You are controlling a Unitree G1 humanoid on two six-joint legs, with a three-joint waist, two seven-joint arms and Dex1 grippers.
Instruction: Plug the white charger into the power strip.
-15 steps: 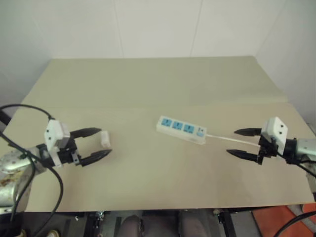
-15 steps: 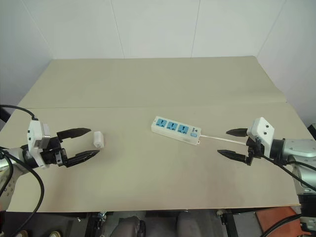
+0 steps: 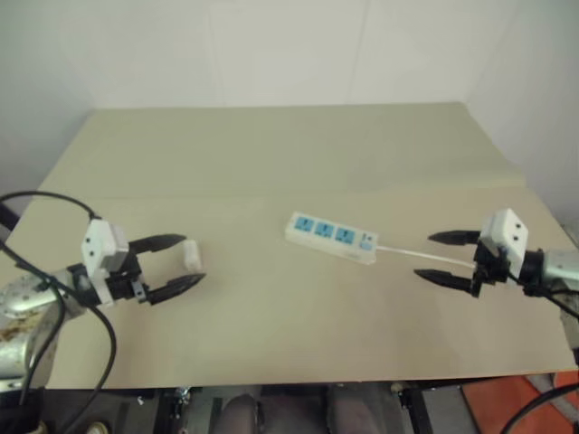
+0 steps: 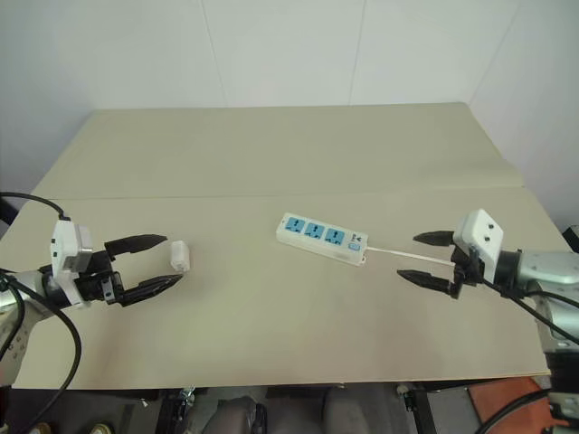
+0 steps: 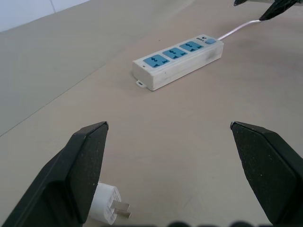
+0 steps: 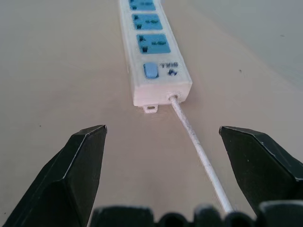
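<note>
left tool (image 4: 158,262) gapes wide and empty around the white charger (image 4: 179,255); close squarely, prongs clear, right tool (image 4: 425,259) open, empty.

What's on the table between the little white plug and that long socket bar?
Nothing: bare beige tabletop separates the small white charger from the white power strip, in the head view.

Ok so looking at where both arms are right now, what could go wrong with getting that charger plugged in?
The white charger lies on its side between the open left gripper, close to one finger; closing could nudge or tip it and spoil the grip. The power strip lies loose on the table, so pushing the plug in may slide it. The right gripper, jaws open, straddles the thin cable and could snag it.
</note>
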